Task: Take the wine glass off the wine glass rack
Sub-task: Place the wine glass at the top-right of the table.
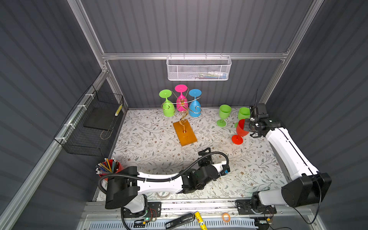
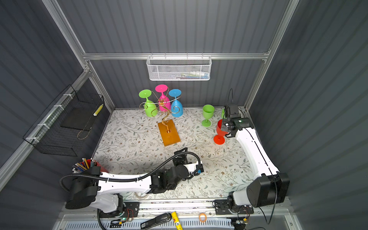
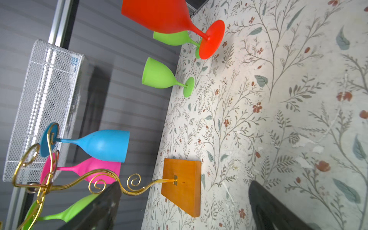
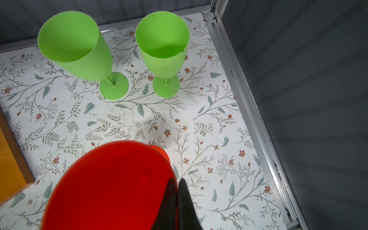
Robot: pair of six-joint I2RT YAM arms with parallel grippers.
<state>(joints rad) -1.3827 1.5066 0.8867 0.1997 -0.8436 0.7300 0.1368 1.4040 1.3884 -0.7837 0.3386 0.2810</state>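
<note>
The wine glass rack [image 1: 182, 114] is gold wire on an orange-brown wooden base [image 1: 184, 133] [image 2: 168, 135] [image 3: 183, 191], at the back middle of the table. Green [image 1: 167, 108], pink [image 1: 180, 100] and blue [image 1: 195, 106] glasses hang upside down from it. A red wine glass [image 1: 240, 129] [image 2: 219, 130] [image 3: 165, 16] [image 4: 111, 185] is off the rack at the right, tilted, its foot low by the mat. My right gripper [image 1: 248, 126] [image 4: 177, 185] is shut on its rim. My left gripper [image 1: 205, 152] [image 3: 185, 185] is open and holds nothing, in front of the rack's base.
Two green glasses [image 1: 224, 115] [image 1: 244, 113] stand upright behind the red one, near the right wall. A white mesh basket [image 1: 199, 68] hangs on the back wall. A black wire basket [image 1: 93, 123] hangs at the left. A red pencil cup [image 1: 108, 167] stands front left.
</note>
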